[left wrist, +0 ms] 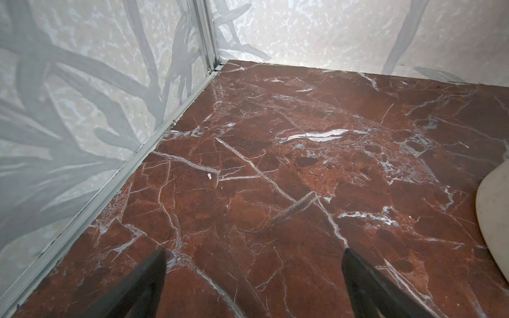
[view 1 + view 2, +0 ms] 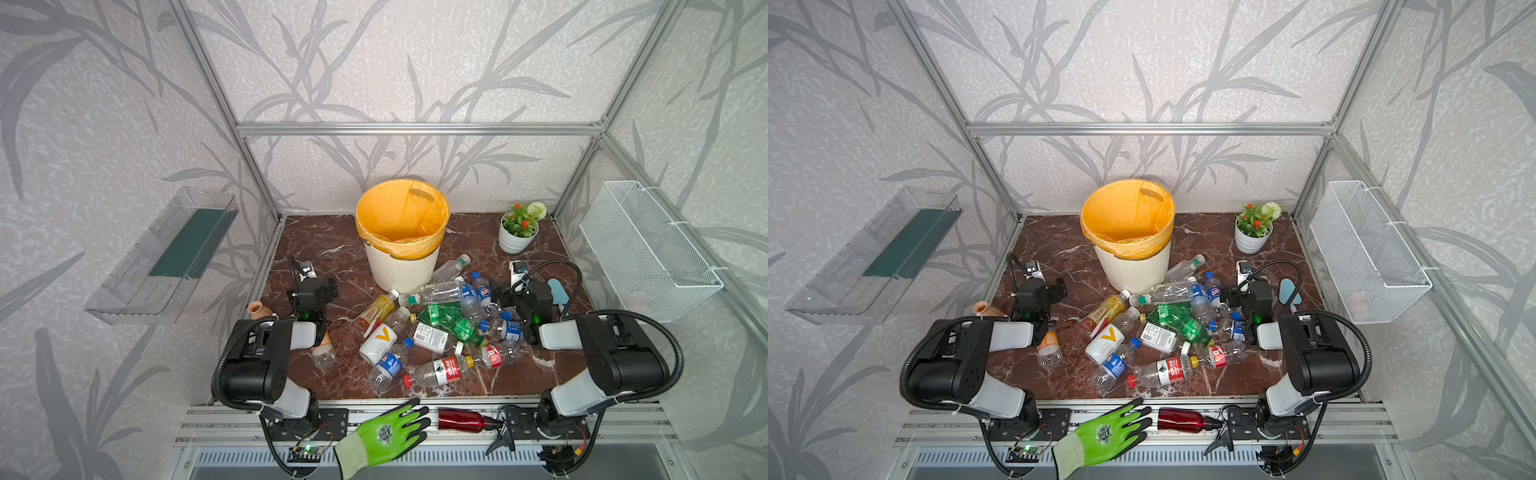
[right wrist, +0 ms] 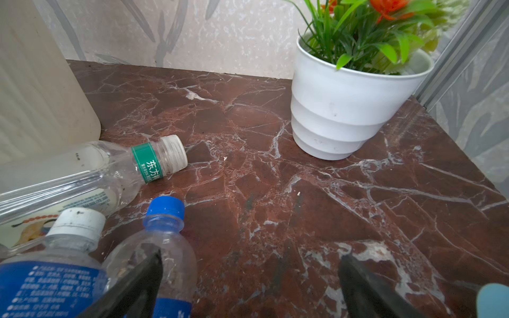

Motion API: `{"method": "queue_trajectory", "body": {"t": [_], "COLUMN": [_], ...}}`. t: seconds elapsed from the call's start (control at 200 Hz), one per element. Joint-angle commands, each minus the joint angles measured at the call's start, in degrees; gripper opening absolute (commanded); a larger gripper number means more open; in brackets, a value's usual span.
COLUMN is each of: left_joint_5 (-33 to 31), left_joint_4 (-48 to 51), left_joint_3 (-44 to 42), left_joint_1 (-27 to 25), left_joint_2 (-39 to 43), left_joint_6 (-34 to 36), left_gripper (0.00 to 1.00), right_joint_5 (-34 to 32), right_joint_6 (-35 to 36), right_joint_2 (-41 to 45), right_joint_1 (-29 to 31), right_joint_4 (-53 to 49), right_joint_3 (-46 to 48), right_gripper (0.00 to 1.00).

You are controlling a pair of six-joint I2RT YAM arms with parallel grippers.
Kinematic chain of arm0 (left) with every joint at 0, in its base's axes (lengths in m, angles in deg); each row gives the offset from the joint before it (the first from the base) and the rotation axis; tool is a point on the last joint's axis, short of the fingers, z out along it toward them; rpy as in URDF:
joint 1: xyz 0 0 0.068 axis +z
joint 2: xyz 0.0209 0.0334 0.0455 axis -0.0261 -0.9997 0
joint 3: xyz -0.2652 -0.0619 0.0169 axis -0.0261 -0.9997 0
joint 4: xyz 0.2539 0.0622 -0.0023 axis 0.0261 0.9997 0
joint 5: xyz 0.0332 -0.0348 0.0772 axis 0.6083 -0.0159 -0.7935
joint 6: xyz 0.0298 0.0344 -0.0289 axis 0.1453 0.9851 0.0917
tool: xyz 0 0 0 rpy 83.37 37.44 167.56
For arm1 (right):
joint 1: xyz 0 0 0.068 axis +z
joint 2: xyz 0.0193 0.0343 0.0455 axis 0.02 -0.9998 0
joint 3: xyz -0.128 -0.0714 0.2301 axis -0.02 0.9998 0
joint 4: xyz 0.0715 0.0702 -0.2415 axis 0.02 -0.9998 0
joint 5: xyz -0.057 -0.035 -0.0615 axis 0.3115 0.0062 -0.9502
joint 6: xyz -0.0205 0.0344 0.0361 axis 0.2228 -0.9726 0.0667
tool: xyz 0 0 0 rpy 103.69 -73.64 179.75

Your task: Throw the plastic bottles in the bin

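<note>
Plastic bottles (image 2: 436, 293) heaped in middle of table (image 2: 328, 245), toward right edge; bin (image 2: 401, 266) behind, near back edge. Left gripper (image 1: 254, 251), right gripper (image 3: 250, 254) open wide, empty. Best: right one pinches blue-cap bottle (image 3: 173, 239) by middle, lifts above rim.

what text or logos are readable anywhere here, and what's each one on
"东方", next character cut off: green neck band of the clear white-capped bottle.
"V", large and orange: white bottle.
White print on the blue-label bottle: too blurred to read.
White characters on the red-label bottle: too small to read.
Print on the barcode-label bottle and the emblem on the green glove: too small to read.
</note>
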Motion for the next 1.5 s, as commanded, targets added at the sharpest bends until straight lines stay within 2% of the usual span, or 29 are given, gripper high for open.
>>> {"method": "queue_trajectory", "body": {"t": [0.0,0.745,0.875,0.93,1.01,1.11,1.195,1.315,1.42,1.499], "left_joint_5": [-0.1,-0.3,-0.4,-0.6,-1.8,-5.2,-6.0,-5.0,-5.0,-5.3], "left_joint_4": [0.0,-0.1,-0.3,-0.4,6.3,28.9,39.0,42.5,42.8,44.2], "left_joint_3": [0.7,0.7,0.6,0.5,3.2,12.9,18.7,20.4,19.8,20.0], "left_joint_1": [0.1,0.1,0.1,0.1,0.0,0.0,0.0,-0.1,-0.5,-1.0], "left_joint_2": [0.4,0.3,0.4,0.7,3.2,7.4,8.7,10.4,11.7,12.0], "left_joint_6": [0.9,0.8,0.8,0.8,0.3,-3.9,-9.8,-16.0,-20.0,-21.6], "left_gripper": [0.99,0.99,0.99,0.99,0.99,0.99,0.96,0.93,0.93,0.93], "right_joint_5": [0.1,0.5,-0.3,-1.3,-2.7,-3.3,-2.1,1.1,4.1,3.5], "right_joint_6": [0.4,0.0,-0.9,-1.4,-2.8,-7.5,-11.5,-21.3,-26.8,-29.2], "right_joint_2": [-0.2,-0.3,0.8,3.5,8.9,13.3,13.6,10.3,5.6,2.0], "right_joint_1": [0.0,-0.2,-0.6,-0.7,-0.7,-0.7,-0.6,-0.5,0.8,2.5], "right_joint_4": [0.7,1.2,-0.4,-5.4,-18.6,-32.9,-42.0,-53.9,-58.8,-62.5], "right_joint_3": [-1.0,-0.9,-1.4,-2.8,-6.5,-12.1,-17.4,-26.7,-33.3,-38.3], "right_gripper": [0.99,1.00,0.97,0.97,0.96,0.96,0.94,0.92,0.92,0.92]}}
